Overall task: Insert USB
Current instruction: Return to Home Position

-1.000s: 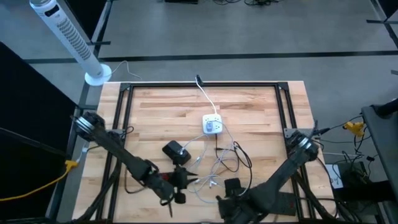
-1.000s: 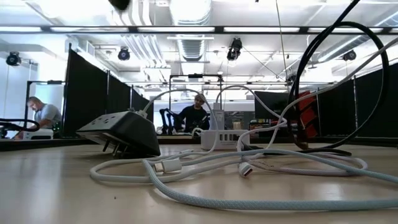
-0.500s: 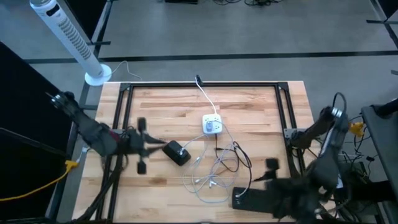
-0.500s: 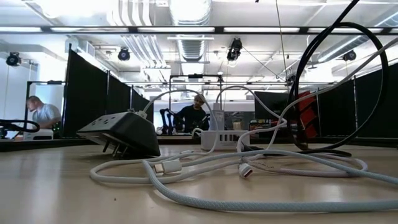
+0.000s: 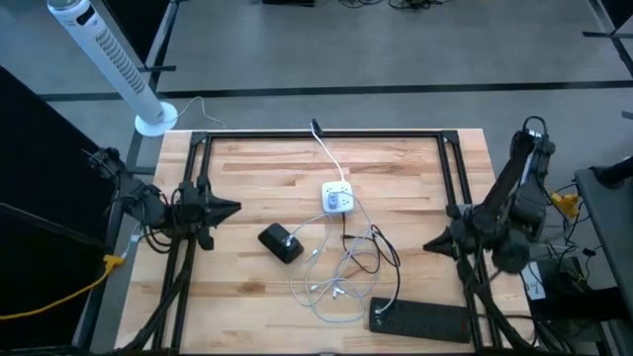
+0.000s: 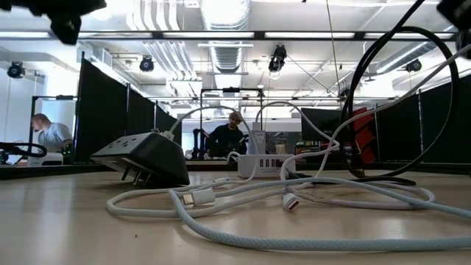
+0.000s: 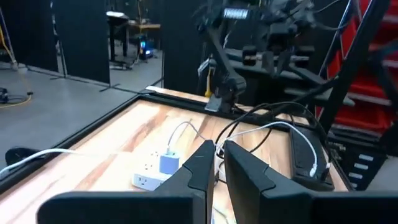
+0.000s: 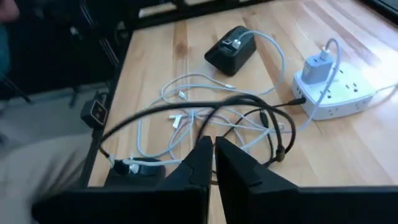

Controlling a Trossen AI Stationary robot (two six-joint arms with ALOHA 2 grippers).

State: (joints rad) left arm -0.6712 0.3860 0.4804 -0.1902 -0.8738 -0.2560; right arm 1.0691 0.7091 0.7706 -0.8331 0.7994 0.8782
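White cables lie in loose loops mid-table, and their USB plugs (image 5: 331, 290) (image 6: 195, 197) rest flat on the wood. A black charging block (image 5: 282, 242) (image 8: 231, 50) sits left of them. Behind it, a white power strip (image 5: 338, 198) (image 7: 155, 180) carries a plugged-in blue charger. My left gripper (image 5: 232, 208) (image 7: 219, 155) is shut and level above the table's left side, pointing right. My right gripper (image 5: 427, 245) (image 8: 212, 146) is shut above the right side, pointing left and slanting down. Neither holds anything.
A black power strip (image 5: 420, 318) lies along the near edge at the right. Black cable loops (image 5: 371, 247) cross the white ones. A black frame rail (image 5: 326, 135) borders the tabletop. A white tower fan (image 5: 109, 64) stands off the far left corner. People sit in the room beyond.
Both arms have drawn back fast from low over the table's near edge. My left gripper has gone toward the left edge and risen. My right gripper has gone toward the right edge, uncovering the black power strip. The cables, plugs and block have stayed put.
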